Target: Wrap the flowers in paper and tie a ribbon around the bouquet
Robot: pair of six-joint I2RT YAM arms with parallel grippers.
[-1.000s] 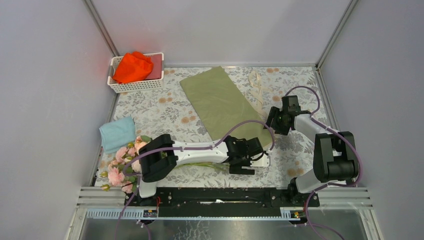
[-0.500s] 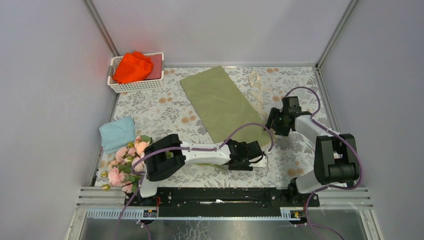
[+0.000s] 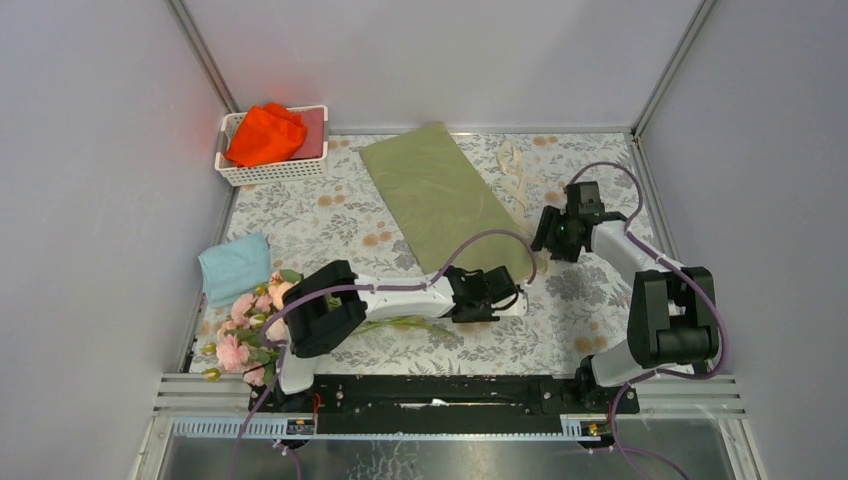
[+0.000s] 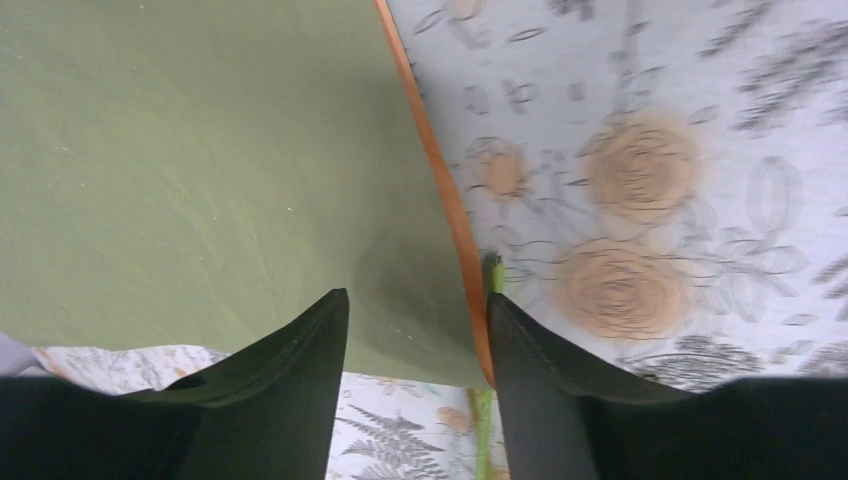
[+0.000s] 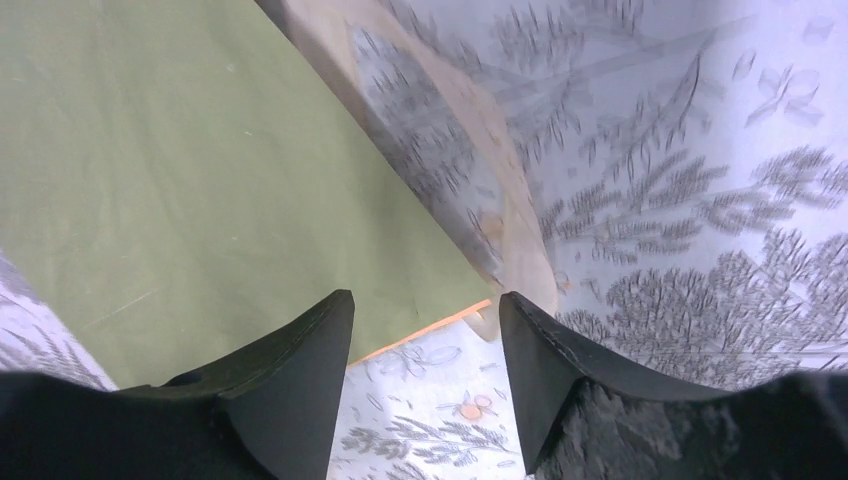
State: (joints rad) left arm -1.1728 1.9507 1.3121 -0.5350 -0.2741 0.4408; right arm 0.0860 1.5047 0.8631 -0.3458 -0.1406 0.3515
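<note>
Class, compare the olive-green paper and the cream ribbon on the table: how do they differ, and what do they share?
The paper is a wide olive-green sheet; the ribbon is a narrow cream strip. The paper lies spread flat; the ribbon lies in loose loops. Both rest on the floral tablecloth, close beside each other.

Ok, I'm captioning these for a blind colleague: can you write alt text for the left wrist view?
Two black jaws stand apart, straddling a corner of an olive-green paper sheet with an orange rim, lying on a floral tablecloth. A thin green stem shows at the paper's edge, between the jaws.
</note>
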